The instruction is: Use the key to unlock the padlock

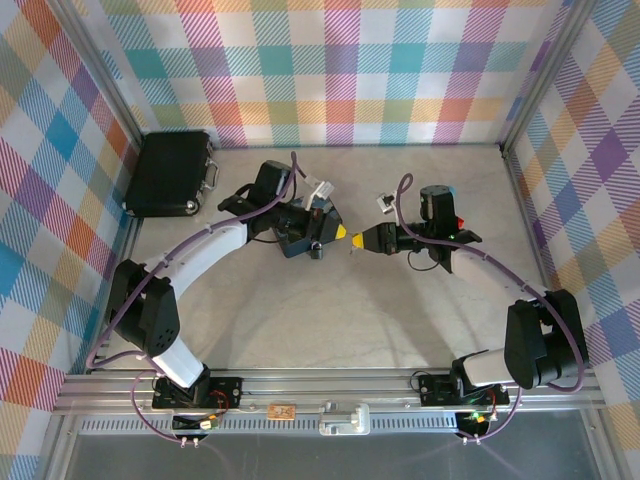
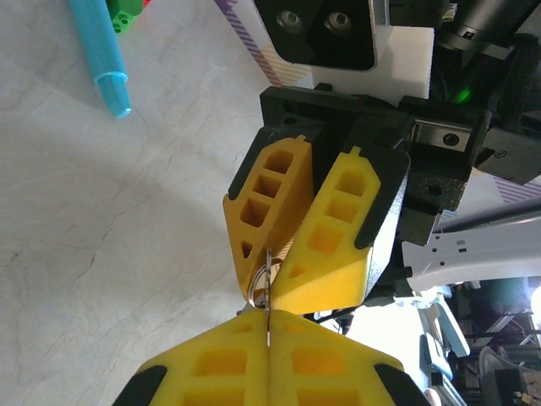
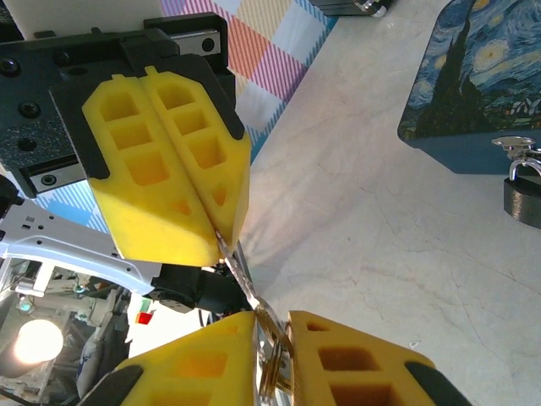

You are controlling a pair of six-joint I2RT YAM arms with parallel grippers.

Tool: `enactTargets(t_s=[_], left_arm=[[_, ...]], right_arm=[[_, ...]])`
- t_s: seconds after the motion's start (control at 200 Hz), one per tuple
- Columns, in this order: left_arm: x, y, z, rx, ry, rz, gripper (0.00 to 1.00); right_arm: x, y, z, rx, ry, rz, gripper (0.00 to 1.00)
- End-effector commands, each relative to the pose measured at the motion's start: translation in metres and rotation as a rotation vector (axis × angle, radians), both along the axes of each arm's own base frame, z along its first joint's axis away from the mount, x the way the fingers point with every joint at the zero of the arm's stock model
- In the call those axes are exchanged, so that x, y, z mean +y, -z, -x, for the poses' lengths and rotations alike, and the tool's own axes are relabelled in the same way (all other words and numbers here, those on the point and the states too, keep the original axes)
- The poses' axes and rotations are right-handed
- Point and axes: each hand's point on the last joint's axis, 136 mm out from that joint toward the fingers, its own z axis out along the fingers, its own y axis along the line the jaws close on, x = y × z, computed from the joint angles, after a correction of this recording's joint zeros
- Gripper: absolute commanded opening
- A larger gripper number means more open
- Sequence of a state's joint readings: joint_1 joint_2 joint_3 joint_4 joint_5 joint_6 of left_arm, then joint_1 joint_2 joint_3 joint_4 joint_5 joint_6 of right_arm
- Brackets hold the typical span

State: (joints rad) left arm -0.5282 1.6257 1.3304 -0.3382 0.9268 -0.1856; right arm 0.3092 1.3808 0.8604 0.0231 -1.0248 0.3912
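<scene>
The thin silver key (image 2: 267, 269) spans the space between both grippers, which meet tip to tip above the table. My left gripper (image 2: 267, 316) is shut on the blade end. My right gripper (image 3: 272, 328) pinches the head and its key ring (image 3: 275, 359). From above, the left gripper (image 1: 341, 233) and the right gripper (image 1: 358, 240) nearly touch. The small dark padlock (image 3: 524, 193) with its silver shackle hangs from the clasp of the blue starry-night tin (image 3: 473, 76). From above the padlock (image 1: 315, 247) lies just left of the grippers, apart from both.
A black case with a handle (image 1: 170, 172) lies at the back left. A blue-tipped pen (image 2: 101, 59) lies on the marble top beside green and red pieces (image 2: 127, 12). A small white object (image 1: 383, 203) sits behind the right gripper. Checked walls enclose the table.
</scene>
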Motion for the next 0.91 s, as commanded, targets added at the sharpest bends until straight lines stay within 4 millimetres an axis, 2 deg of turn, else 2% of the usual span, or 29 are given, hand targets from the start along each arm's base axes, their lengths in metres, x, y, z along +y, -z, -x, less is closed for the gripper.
enactTargets(t_s=[0.0, 0.12, 0.195, 0.26, 0.335, 0.39, 0.475, 0.615, 0.775, 0.9], left_arm=[[0.006, -0.014, 0.004, -0.039, 0.009, 0.030, 0.00], [0.006, -0.014, 0.004, -0.039, -0.002, 0.030, 0.00], [0.007, -0.014, -0.003, -0.035, -0.044, 0.023, 0.00], [0.009, -0.017, -0.016, -0.039, -0.120, 0.028, 0.21], [0.008, -0.019, -0.029, -0.007, -0.207, 0.086, 0.57], [0.007, -0.020, -0.037, 0.028, -0.270, 0.156, 0.67], [0.003, -0.028, -0.047, 0.060, -0.351, 0.295, 0.70], [-0.004, -0.022, -0.056, 0.102, -0.490, 0.411, 0.70], [-0.016, -0.025, -0.059, 0.094, -0.550, 0.455, 0.67], [-0.022, -0.028, -0.057, 0.086, -0.549, 0.461, 0.59]], right_arm=[[0.003, -0.011, 0.002, -0.026, -0.033, -0.031, 0.12], [0.004, -0.014, 0.001, -0.031, -0.036, -0.042, 0.00], [0.004, -0.016, 0.001, -0.035, -0.035, -0.048, 0.00], [0.003, -0.017, 0.000, -0.035, -0.022, -0.046, 0.00], [0.002, -0.015, -0.006, -0.025, 0.016, -0.039, 0.00], [0.002, -0.013, -0.011, -0.017, 0.052, -0.042, 0.00], [0.001, -0.013, -0.018, -0.005, 0.112, -0.056, 0.00], [0.002, -0.012, -0.026, -0.003, 0.211, -0.071, 0.00], [0.008, -0.010, -0.029, 0.014, 0.266, -0.085, 0.00], [0.006, -0.005, -0.032, 0.030, 0.303, -0.096, 0.00]])
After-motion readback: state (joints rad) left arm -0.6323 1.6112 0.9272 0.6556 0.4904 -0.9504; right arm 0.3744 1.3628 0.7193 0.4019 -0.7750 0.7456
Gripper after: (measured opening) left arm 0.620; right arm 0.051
